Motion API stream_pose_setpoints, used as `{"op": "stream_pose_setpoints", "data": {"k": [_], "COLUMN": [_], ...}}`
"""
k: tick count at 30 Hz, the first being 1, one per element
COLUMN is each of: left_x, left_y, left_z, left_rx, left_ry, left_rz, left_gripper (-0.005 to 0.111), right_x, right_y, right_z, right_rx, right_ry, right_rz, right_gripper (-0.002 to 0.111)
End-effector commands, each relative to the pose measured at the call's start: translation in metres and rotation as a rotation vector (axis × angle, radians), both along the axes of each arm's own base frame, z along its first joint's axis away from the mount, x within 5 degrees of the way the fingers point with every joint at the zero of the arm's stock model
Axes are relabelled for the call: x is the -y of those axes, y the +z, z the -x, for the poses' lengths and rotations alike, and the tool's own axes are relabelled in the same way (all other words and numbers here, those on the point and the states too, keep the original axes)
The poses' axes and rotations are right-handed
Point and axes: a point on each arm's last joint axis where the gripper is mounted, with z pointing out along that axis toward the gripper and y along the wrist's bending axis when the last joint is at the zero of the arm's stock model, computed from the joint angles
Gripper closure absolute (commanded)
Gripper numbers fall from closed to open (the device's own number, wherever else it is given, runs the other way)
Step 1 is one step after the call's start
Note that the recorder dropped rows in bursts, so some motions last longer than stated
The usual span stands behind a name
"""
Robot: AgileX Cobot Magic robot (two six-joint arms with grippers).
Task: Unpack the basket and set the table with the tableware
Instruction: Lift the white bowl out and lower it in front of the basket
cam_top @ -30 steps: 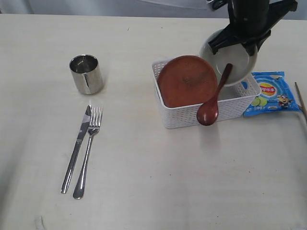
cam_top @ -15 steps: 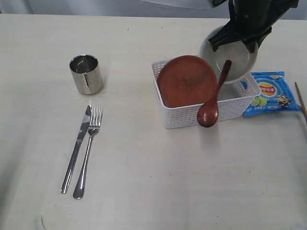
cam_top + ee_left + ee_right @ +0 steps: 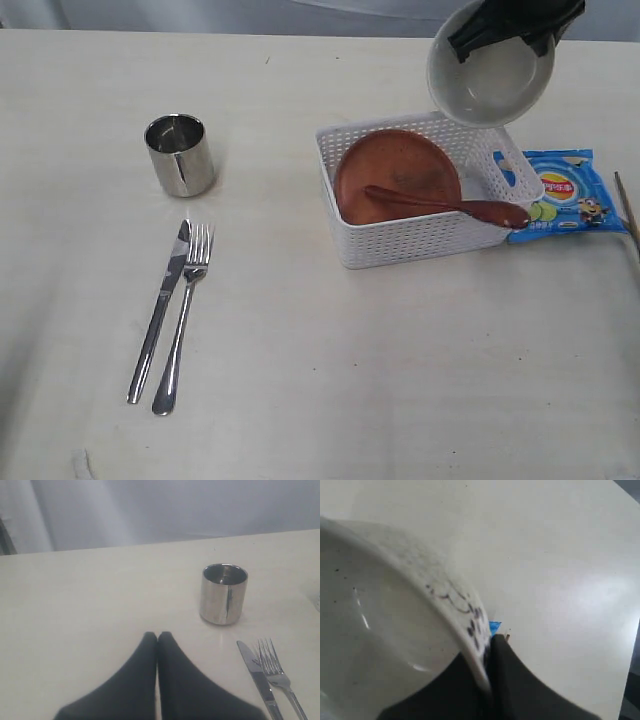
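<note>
The right claw (image 3: pixel 510 20) clamps the rim of the white bowl (image 3: pixel 490 78), tilted in the air above the basket (image 3: pixel 420 240), where the wooden spoon (image 3: pixel 440 205) lies across the reddish-brown plate (image 3: pixel 400 165). The left claw (image 3: pixel 157 637), pressed closed and empty, hovers over the table (image 3: pixel 350 380) near the steel cup (image 3: pixel 224 594), fork (image 3: pixel 274 667) and knife (image 3: pixel 257 672).

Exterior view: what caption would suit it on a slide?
Right hand holds the white bowl aloft; plate and wooden spoon lie in the basket.
</note>
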Motion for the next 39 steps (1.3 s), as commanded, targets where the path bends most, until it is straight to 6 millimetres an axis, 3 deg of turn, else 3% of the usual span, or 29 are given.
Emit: {"op": "stream_pose_setpoints", "data": {"k": [1,7,14,18,29,35,39], "left_x": [0.000,0.000,0.000,0.000,0.000,0.000,0.000], "left_y": [0.000,0.000,0.000,0.000,0.000,0.000,0.000], "left_z": [0.000,0.000,0.000,0.000,0.000,0.000,0.000], "left_rx": [0.007,0.007,0.007,0.007,0.007,0.007,0.007], "left_ry": [-0.005,-0.005,-0.005,-0.005,-0.005,-0.005,-0.005], "left_rz": [0.008,0.008,0.008,0.008,0.008,0.008,0.008], "left_gripper": [0.107,0.107,0.107,0.107,0.107,0.107,0.107], "right_x": [-0.001,-0.010,-0.016,-0.019,-0.019,-0.034,-0.051], "right_y": [0.005,0.006,0.039,0.043,-0.006,-0.052,-0.077], "right_z": [0.002,0.010,0.033,0.053,0.141,0.190,0.202], "right_rx": [-0.016,-0.081,-0.076,-0.129,-0.496,-0.679,-0.672], "right_ry": [0.014,0.036,0.076,0.101,0.144,0.188,0.225], "right_rz": [-0.044,-0.172,-0.357,-0.455,-0.712,-0.619,-0.588], "right_gripper": [0.109,0.109,0.109,0.109,0.109,0.109,0.109]}}
